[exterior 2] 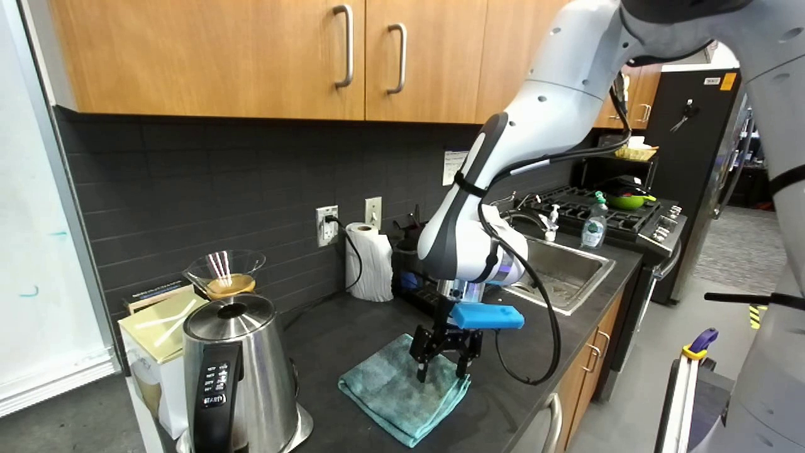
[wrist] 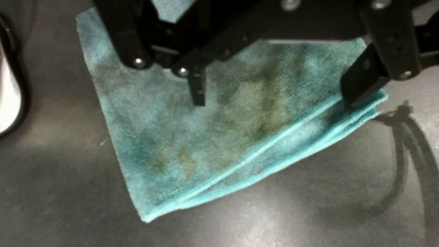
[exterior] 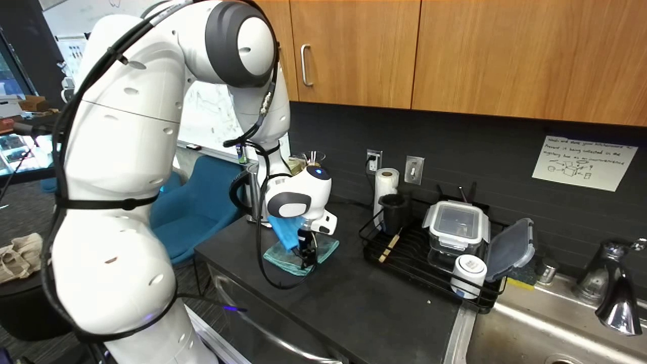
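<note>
Teal microfiber cloth point(wrist: 161, 133): one piece, folded, stained brown and yellow; lies flat directly beneath the jaws, its layered hem passing under one side of them.

Gripper point(exterior 2: 442, 370): black, two-fingered, pointing down; jaws spread wide, with nothing in their hold. We cannot tell whether the fingertips point(wrist: 362, 82) touch the cloth or stand just above it.

Bright blue block point(exterior 2: 487, 316): sits just above the jaws, alongside the gripper's body.

Countertop point(exterior 2: 333, 421): dark, spreading around the cloth below the jaws.

Stainless-steel electric kettle point(exterior 2: 270, 365): upright, near the jaws, apart from the cloth; we note a black handle with buttons.

Yellow-topped box point(exterior 2: 154, 371) and glass carafe point(exterior 2: 229, 287) with a wood-toned collar: both close to the kettle, toward the tiled wall point(exterior 2: 188, 163) from the jaws; striped straws point(exterior 2: 220, 264) stand in the carafe.

Paper towel roll point(exterior 2: 371, 270): upright, likewise on the wall side of the jaws.

Black wire dish rack point(exterior: 404, 270): on the side of the jaws away from the kettle. In it we list a black cup point(exterior: 396, 215), a lidded clear food container point(exterior: 457, 225) and a white canister point(exterior: 469, 273).

Steel sink point(exterior: 488, 333) and chrome faucet point(exterior: 619, 298): well apart from the jaws, beyond the rack.
</note>
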{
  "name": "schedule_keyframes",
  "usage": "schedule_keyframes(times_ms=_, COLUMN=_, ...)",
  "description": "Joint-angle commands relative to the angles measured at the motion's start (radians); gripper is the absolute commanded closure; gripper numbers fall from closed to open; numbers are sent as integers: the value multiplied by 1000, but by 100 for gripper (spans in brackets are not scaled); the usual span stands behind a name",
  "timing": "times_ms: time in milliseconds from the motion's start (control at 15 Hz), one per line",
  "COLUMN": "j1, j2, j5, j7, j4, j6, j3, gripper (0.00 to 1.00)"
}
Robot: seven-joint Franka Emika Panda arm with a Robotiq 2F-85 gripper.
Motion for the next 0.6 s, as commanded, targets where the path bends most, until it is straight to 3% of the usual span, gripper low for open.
schedule_keyframes(times_ms=0, j1=-18, j2=-4, j5=19, j7=-12, j4=-10, j6=4, j3=7, gripper=0)
schedule_keyframes(times_ms=533, j1=-54, j2=-8, j5=27, j7=-15, j4=-23, j6=10, j3=11, gripper=0)
